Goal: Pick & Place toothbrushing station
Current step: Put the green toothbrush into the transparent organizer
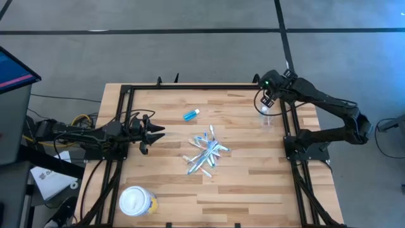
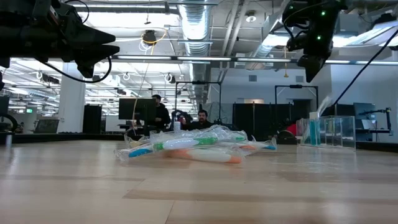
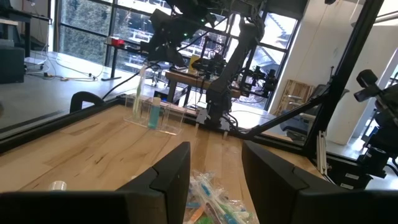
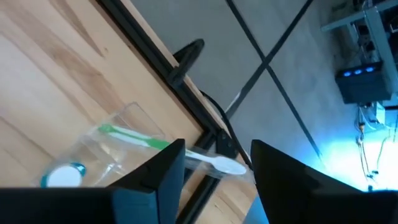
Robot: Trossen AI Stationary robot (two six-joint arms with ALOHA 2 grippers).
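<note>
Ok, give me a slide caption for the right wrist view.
Open right gripper above clear plastic tumbler holding a green-handled toothbrush.

No readable text, label, brand, number or sign is found in any of the views.

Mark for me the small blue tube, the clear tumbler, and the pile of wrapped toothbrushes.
Small blue tube with white cap (image 1: 190,114): high view, on the blue body.
Small clear plastic tumbler (image 1: 267,115): high view, on its rim, beneath the right arm.
Pile of thin wrapped toothbrushes (image 1: 205,154): high view, on the middle of the pile.
</note>
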